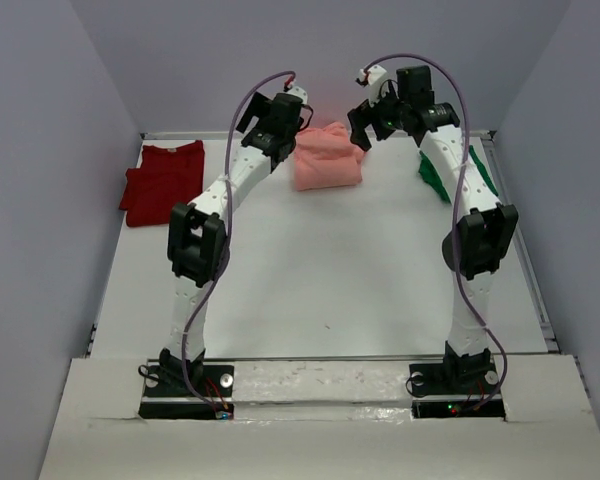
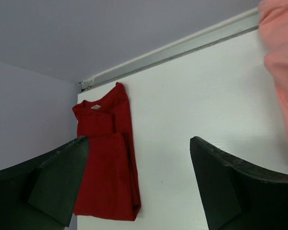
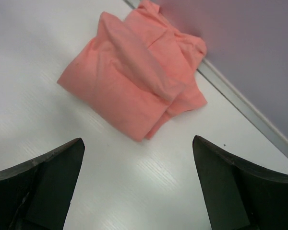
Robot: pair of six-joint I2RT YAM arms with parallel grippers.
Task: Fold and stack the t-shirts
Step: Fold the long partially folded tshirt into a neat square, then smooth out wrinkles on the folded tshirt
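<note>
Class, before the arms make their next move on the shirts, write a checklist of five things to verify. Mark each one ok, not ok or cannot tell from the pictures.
1. Left gripper open and empty: ok.
2. Right gripper open and empty: ok.
3. Pink shirt folded into a bundle: ok, though lumpy; neither gripper touches it.
4. Red shirt free to grasp: ok; it lies flat by itself at the far left.
5. Green shirt folded: cannot tell; the right arm hides most of it.
6. Shirts stacked: not ok; all three lie apart.
</note>
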